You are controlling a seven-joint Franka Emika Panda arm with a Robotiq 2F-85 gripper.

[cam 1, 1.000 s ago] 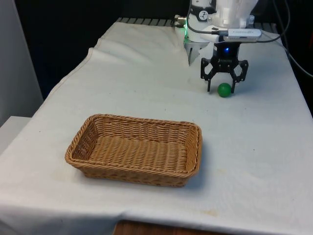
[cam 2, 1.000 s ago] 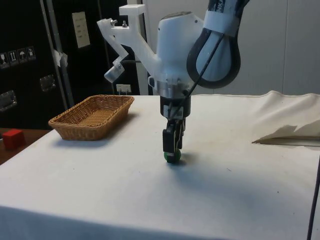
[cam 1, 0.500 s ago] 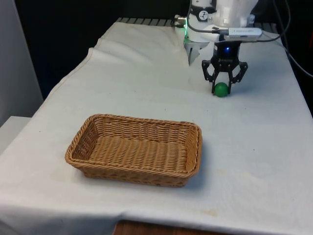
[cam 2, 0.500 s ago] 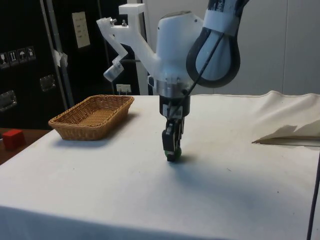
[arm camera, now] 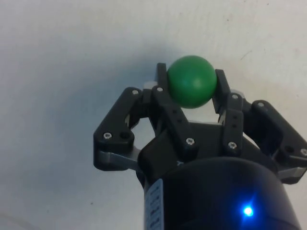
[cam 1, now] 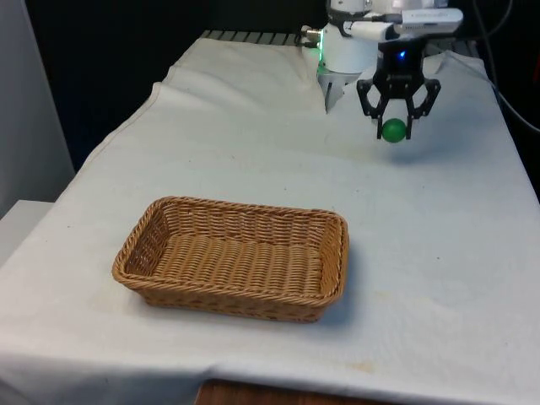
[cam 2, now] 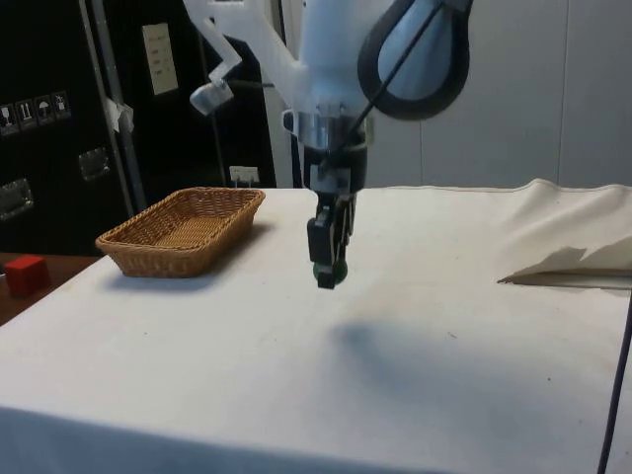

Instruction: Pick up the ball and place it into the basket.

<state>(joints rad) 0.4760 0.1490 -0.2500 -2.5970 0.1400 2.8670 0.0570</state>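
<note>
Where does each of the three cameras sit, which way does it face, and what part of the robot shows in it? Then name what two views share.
Front view: across the table, facing the robot; wicker basket nearest, gripper holding the green ball beyond.
Side view: at the table's side, facing dark cabinets; arm, gripper, basket.
Wrist view: on the wrist, facing the cloth; fingers around the ball.
Shared: front and side both show the basket and the lifted ball.

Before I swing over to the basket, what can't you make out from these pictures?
- Ball, side view: mostly covered by the pincer, so how it sits in the grip is unclear there.
- Basket floor, side view: hidden by its near wall.
- Labels on the dark cabinets, side view: too small to read.
</note>
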